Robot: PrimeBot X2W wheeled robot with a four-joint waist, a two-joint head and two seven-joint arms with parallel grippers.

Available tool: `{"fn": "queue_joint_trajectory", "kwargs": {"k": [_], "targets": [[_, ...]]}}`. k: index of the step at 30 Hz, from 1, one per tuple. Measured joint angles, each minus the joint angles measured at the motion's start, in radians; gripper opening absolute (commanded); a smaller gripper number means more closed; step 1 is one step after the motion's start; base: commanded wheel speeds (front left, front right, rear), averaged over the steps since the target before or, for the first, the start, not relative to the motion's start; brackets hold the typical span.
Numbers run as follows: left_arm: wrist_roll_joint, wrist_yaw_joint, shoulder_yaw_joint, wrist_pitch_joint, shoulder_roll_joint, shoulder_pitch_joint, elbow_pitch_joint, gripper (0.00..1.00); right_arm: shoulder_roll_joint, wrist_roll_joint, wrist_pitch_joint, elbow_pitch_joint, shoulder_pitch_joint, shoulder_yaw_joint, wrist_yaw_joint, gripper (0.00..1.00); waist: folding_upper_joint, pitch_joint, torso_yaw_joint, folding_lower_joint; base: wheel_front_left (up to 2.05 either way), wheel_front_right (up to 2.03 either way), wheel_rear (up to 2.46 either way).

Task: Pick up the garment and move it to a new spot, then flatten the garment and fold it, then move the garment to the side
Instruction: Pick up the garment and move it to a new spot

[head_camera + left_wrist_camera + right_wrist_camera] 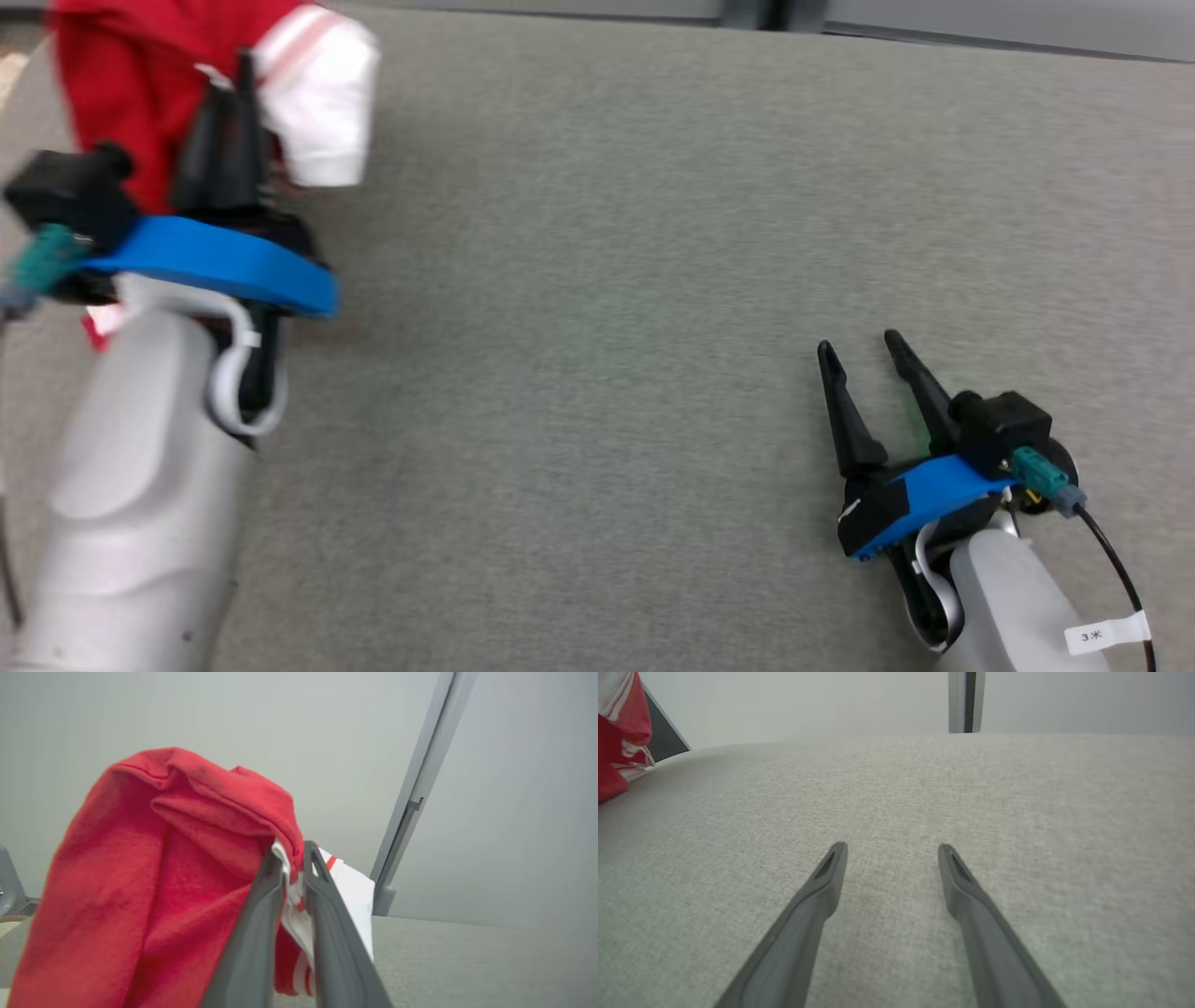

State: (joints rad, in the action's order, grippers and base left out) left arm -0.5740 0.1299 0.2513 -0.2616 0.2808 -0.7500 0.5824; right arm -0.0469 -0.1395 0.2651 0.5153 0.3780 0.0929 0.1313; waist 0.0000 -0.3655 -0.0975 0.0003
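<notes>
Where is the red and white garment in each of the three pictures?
Head view: the garment is in the top left corner.
Left wrist view: the garment covers the left and centre, pinched in the left tool.
Right wrist view: the garment is at the upper left edge.
Shared landmark: the grey table top, also in the left wrist view and the right wrist view.

Left fingers [252, 933] pinched (raised), right fingers [817, 900] apart
</notes>
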Motion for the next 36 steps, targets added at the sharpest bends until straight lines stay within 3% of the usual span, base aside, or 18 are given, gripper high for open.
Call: {"fn": "queue_joint_trajectory", "kwargs": {"k": [1, 7, 17, 23, 32, 33, 34, 36], "targets": [[-0.012, 0.000, 0.056, 0.000, -0.019, 0.016, -0.041, 0.00, -0.001, -0.011, 0.000, 0.001, -0.014, 0.007, 0.000, 1.00, 0.0000, 0.013, 0.030, 0.0000, 0.00, 0.00, 0.00], [-0.041, 0.000, 0.151, 0.000, -0.072, 0.061, -0.095, 0.00, -0.002, -0.043, -0.001, -0.001, -0.032, 0.026, 0.000, 1.00, 0.0000, 0.037, 0.120, -0.0002, 0.00, 0.00, 0.00], [-0.039, 0.000, 0.343, 0.000, -0.158, 0.126, -0.048, 0.00, -0.002, -0.094, -0.001, -0.005, -0.065, 0.068, -0.001, 1.00, 0.0000, 0.066, 0.314, -0.0003, 0.00, 0.00, 0.00], [-0.047, 0.000, 0.414, 0.000, -0.182, 0.147, -0.046, 0.00, -0.003, -0.103, -0.001, -0.009, -0.077, 0.074, -0.001, 1.00, 0.0000, 0.071, 0.353, -0.0003, 0.00, 0.00, 0.00], [-0.021, 0.000, 0.487, 0.000, -0.194, 0.213, -0.019, 0.00, -0.002, -0.113, -0.001, -0.005, -0.077, 0.082, -0.001, 1.00, 0.0000, 0.083, 0.330, -0.0003, 0.00, 0.00, 0.00], [-0.017, 0.000, 0.484, 0.000, -0.195, 0.222, -0.005, 0.25, -0.003, -0.113, -0.001, -0.004, -0.077, 0.082, -0.001, 1.00, 0.0001, 0.088, 0.323, -0.0003, 0.00, 0.00, 0.00], [-0.016, 0.000, 0.479, 0.000, -0.194, 0.232, 0.006, 1.00, -0.002, -0.112, -0.001, -0.004, -0.077, 0.082, -0.001, 1.00, 0.0000, 0.092, 0.317, -0.0003, 0.00, 0.00, 0.00], [0.004, 0.000, 0.465, 0.000, -0.192, 0.243, 0.004, 1.00, -0.002, -0.108, -0.001, -0.002, -0.077, 0.077, -0.001, 1.00, 0.0000, 0.102, 0.301, -0.0003, 0.00, 0.00, 0.00]]}}
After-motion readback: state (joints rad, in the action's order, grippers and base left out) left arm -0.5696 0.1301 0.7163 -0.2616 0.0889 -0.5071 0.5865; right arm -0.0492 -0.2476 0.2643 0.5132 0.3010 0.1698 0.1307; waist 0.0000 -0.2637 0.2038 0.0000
